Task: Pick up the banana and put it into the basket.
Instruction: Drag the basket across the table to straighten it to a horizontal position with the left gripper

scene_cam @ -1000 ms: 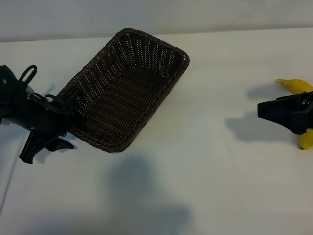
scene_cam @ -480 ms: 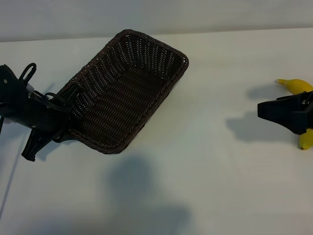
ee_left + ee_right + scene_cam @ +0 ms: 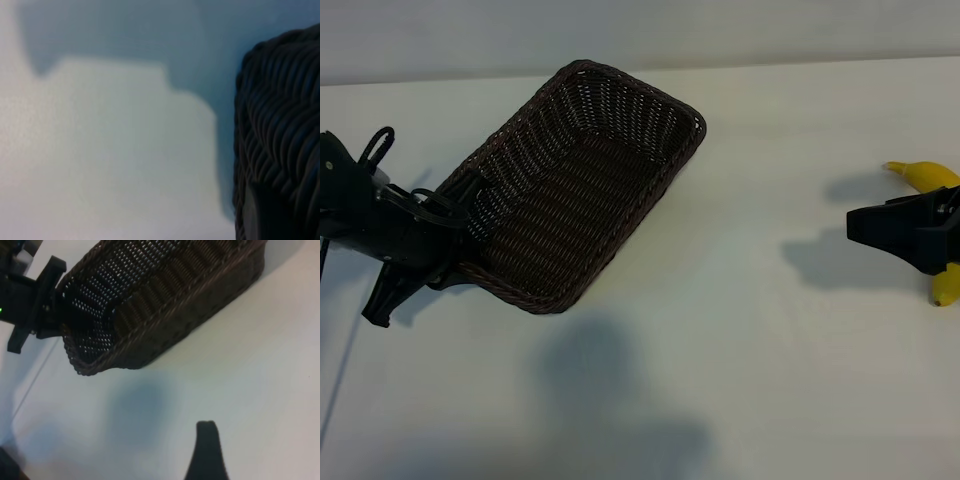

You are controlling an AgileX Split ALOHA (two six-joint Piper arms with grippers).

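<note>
The left gripper [image 3: 455, 250] clamps the basket [image 3: 575, 185] rim; the right gripper [image 3: 865, 228] stands wide near the banana [image 3: 932, 177]. No writing is legible.

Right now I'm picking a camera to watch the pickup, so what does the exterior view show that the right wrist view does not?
Only the exterior view shows the banana, lying at the far right edge of the table partly behind the right gripper, far from the basket. Only the right wrist view shows the basket's outer side wall close up, plus one dark fingertip of that gripper in the foreground. Both show the basket with nothing in it and the left gripper shut on its rim.
</note>
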